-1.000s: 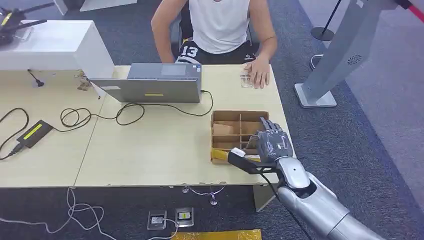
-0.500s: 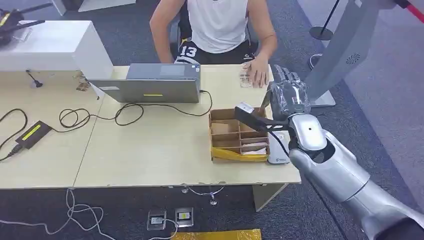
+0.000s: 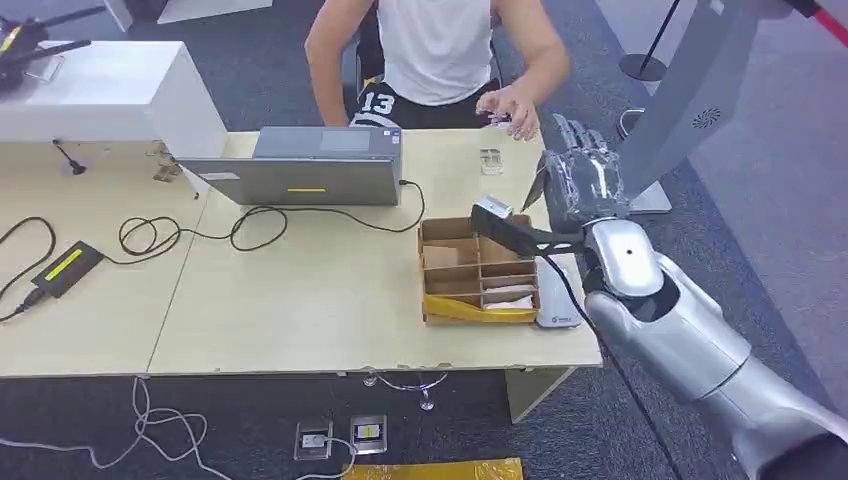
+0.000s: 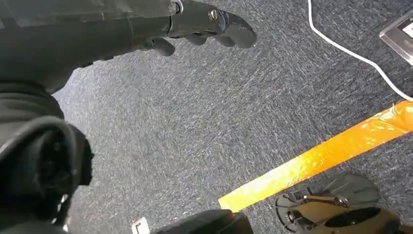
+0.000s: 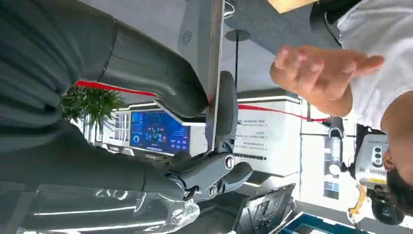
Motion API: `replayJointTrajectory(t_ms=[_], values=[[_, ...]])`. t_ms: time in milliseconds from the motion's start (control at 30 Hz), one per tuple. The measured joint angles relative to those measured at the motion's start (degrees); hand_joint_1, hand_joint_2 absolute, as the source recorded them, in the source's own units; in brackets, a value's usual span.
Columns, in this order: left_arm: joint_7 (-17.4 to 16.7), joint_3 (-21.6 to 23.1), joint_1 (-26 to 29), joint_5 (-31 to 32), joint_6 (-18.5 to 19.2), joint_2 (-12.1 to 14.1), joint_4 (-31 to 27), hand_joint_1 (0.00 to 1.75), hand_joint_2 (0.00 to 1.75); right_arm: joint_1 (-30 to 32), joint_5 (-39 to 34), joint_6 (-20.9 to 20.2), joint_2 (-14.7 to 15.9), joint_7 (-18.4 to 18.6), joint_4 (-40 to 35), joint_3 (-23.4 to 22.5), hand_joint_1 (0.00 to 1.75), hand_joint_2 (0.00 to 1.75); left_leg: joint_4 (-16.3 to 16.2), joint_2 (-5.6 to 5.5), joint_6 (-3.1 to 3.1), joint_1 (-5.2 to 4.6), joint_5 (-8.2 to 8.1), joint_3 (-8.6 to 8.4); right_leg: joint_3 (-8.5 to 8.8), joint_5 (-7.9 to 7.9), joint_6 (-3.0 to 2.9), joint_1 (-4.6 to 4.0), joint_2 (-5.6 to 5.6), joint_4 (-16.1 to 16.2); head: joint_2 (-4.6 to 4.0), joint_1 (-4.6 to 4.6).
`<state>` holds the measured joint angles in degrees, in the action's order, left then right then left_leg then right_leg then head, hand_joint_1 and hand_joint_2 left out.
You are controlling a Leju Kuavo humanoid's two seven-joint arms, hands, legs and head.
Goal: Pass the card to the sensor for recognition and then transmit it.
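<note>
The robot's left hand (image 4: 204,27) hangs over grey carpet beside a strip of orange tape (image 4: 316,158), its fingers held open and holding nothing. Up at the table (image 3: 300,300), the right hand (image 3: 580,185) is raised above the far right corner, beyond a divided cardboard box (image 3: 478,272) and a small white sensor (image 3: 556,300) lying just beside the box on the tabletop. In the right wrist view a thin, flat card (image 5: 213,68) stands edge-on, pinched between the thumb and fingers. Across the table a seated person lifts an open hand (image 3: 510,105) towards it, near but apart from the card. An open laptop (image 3: 300,170) lies to the left. With the hand already beyond the sensor, the reading step is probably done; the handover itself is not yet made.
</note>
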<state>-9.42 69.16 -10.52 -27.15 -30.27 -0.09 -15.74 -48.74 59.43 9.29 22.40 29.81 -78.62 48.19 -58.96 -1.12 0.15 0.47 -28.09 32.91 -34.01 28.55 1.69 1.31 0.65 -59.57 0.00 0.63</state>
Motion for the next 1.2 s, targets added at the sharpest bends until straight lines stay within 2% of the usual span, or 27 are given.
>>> replayJointTrajectory(t_ms=[133, 300, 400, 567, 733, 1167, 1200], values=[[-0.02, 0.0, -0.08, 0.39, 0.48, -0.02, 0.0, 0.0, 0.0, -1.02, 0.02, -0.19, 0.02, 0.04, 0.0, 0.02, 1.75, 1.75, 0.0, 0.0, 0.0, 0.0, 0.0, 0.01, 0.0, 0.0, 0.0, 0.0, 0.0, 0.0, 0.0, 0.0], [-0.63, 0.02, -0.39, 1.42, 1.51, -0.02, 0.0, 0.0, 0.0, -2.8, -0.02, -3.3, 0.0, 0.44, 0.5, 0.37, 1.75, 1.75, 0.0, -0.01, 0.0, 0.0, 0.0, 0.05, -0.01, 0.0, 0.0, 0.0, -0.01, 0.0, 0.0, 0.0], [-0.9, 0.02, -0.72, 1.84, 1.81, 0.0, 0.0, 0.0, 0.0, -4.85, -0.65, -4.28, -0.33, -0.17, 3.45, 1.18, 1.75, 1.75, 0.01, -0.06, 0.0, 0.0, 0.01, 0.11, -0.01, 0.0, 0.0, 0.0, -0.1, -0.01, 0.0, 0.0], [-0.92, 0.02, -1.16, 2.25, 2.12, 0.02, 0.0, 0.0, 0.0, -8.05, -2.45, -2.47, -2.12, -0.98, 9.82, 2.62, 1.75, 1.75, 0.0, -0.08, 0.03, 0.0, 0.04, 0.11, -0.01, 0.0, 0.0, 0.0, -0.13, -0.02, 0.02, -0.02], [-1.4, 0.02, -1.33, 2.62, 2.6, 0.13, 0.0, 0.0, 0.0, -10.73, -4.26, 1.62, -4.0, 0.39, 15.19, 3.95, 1.75, 1.75, 0.01, -0.14, 0.03, 0.01, 0.04, 0.14, -0.03, 0.0, 0.0, -0.01, -0.18, -0.03, 0.0, 0.0], [-1.53, 0.02, -1.31, 2.67, 2.73, 0.46, 0.0, 0.0, 0.0, -14.08, -5.94, 5.22, -7.67, 0.48, 25.7, 6.53, 1.75, 1.75, 0.0, -0.14, 0.02, 0.01, 0.04, 0.13, -0.03, 0.0, 0.0, -0.01, -0.21, -0.02, 0.0, 0.02], [-1.51, 0.02, -1.3, 2.67, 2.73, 0.46, 0.0, 0.0, 0.0, -14.08, -6.03, 5.4, -7.69, 0.41, 25.99, 6.64, 0.77, 1.75, 0.0, -0.14, 0.02, 0.01, 0.04, 0.13, -0.03, 0.0, 0.0, -0.01, -0.2, -0.02, 0.0, 0.0]])
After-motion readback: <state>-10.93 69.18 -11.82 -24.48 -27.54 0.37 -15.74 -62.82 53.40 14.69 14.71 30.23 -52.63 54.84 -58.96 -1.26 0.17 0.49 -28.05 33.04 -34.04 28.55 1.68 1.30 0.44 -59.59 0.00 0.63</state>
